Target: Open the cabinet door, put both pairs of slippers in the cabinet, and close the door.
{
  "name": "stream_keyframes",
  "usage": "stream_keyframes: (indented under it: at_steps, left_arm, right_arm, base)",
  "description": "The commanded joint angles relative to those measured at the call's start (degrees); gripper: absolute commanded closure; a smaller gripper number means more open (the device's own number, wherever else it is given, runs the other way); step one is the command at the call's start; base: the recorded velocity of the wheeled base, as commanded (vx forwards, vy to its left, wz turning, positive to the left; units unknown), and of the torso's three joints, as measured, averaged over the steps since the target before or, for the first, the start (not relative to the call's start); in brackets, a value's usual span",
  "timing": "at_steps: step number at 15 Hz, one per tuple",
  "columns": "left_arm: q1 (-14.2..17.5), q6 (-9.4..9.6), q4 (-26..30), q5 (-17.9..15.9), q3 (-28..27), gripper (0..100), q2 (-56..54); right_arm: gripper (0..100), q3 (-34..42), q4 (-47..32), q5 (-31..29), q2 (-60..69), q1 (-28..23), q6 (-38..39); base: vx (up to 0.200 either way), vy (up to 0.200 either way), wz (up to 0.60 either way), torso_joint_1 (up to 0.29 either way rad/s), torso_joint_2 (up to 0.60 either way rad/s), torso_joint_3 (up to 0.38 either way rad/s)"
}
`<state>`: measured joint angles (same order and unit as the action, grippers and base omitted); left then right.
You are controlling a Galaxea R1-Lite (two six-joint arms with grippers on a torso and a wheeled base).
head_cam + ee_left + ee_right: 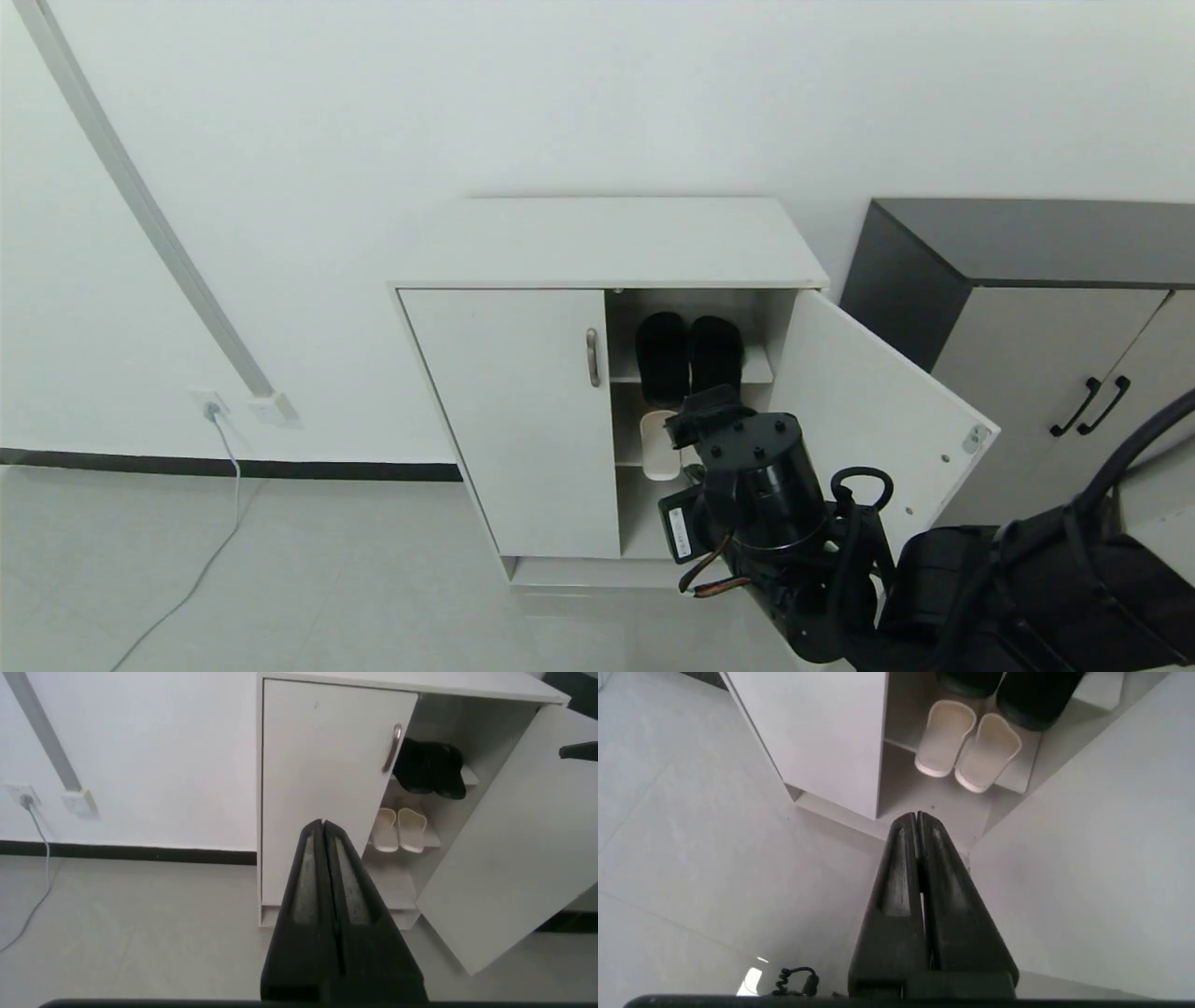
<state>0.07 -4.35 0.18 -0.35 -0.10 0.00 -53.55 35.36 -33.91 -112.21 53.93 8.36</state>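
Both pairs sit inside the cabinet [607, 238]: white slippers [990, 751] just ahead of the right end effector [918, 821], black slippers [689, 357] above them. It and the left end effector [323, 826] are pinched together, empty. Only the open door [868, 411] beside it needs closing, I'd say.

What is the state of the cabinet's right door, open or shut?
Open. The right door stands swung out from the cabinet, and inside it the black slippers show above the white slippers.
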Motion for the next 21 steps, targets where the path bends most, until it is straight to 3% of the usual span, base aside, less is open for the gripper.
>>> stream_keyframes:
  at_steps: [1,10,12,16,21]
  left_arm:
    - [0.0,-0.04,0.0,0.0,0.0,100,0.1]
    - [0.0,-0.04,0.0,0.0,0.0,100,0.0]
    - [0.0,-0.04,0.0,0.0,0.0,100,0.1]
    - [0.0,-0.04,0.0,0.0,0.0,100,0.1]
    - [0.0,-0.13,0.0,0.0,0.0,100,0.1]
  right_arm:
    - [100,0.1,0.1,0.0,0.2,0.0,0.0]
    - [100,0.1,0.1,0.0,0.3,0.0,0.2]
    - [100,1.2,3.6,0.3,0.3,0.0,-0.1]
    - [100,1.8,4.6,0.4,0.2,-0.1,-0.9]
    - [100,1.8,4.6,0.4,0.2,-0.1,-0.9]
  base:
    - [0.000,0.000,0.00,0.227,-0.54,-0.315]
    - [0.000,0.000,0.00,0.243,-0.55,-0.306]
    - [0.000,0.000,0.00,0.181,-0.40,-0.217]
    - [0.000,0.000,0.00,0.039,-0.09,-0.048]
    - [0.000,0.000,-0.60,0.007,0.00,0.000]
